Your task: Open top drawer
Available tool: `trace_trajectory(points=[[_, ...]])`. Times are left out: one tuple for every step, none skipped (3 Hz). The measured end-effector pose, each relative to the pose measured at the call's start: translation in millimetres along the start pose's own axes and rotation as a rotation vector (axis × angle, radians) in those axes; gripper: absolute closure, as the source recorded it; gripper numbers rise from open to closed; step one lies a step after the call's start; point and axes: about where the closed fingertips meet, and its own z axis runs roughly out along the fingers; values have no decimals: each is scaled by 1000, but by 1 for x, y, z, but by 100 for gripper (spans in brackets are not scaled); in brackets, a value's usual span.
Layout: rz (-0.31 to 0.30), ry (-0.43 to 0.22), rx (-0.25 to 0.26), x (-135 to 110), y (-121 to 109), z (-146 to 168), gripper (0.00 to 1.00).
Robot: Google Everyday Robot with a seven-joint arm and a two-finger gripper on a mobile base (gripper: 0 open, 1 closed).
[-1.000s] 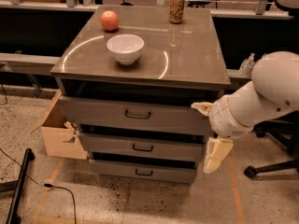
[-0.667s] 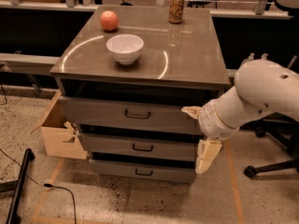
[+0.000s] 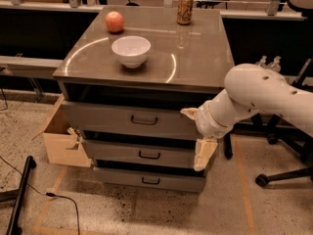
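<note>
Grey cabinet top (image 3: 195, 62), white bowl (image 3: 131, 50), apple (image 3: 115, 21), can (image 3: 185, 8), hand (image 3: 192, 139) by top drawer (image 3: 107, 116)

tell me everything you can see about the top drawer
The top drawer is the uppermost and tallest of three grey, metal-looking fronts, sitting just under the cabinet top with a dark gap above it. A small black handle sits at its centre. Its inside is not visible. The gripper is at its right end, open, with the upper finger overlapping the front's right edge; contact cannot be confirmed.
</note>
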Motion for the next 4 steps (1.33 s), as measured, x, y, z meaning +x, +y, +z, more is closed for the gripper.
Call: trace_trajectory(points=[[-4, 9, 26, -1, -24, 11, 0], [-7, 36, 48, 4, -46, 26, 0], [-6, 59, 59, 10, -61, 39, 0], [0, 88, 51, 19, -75, 55, 18]])
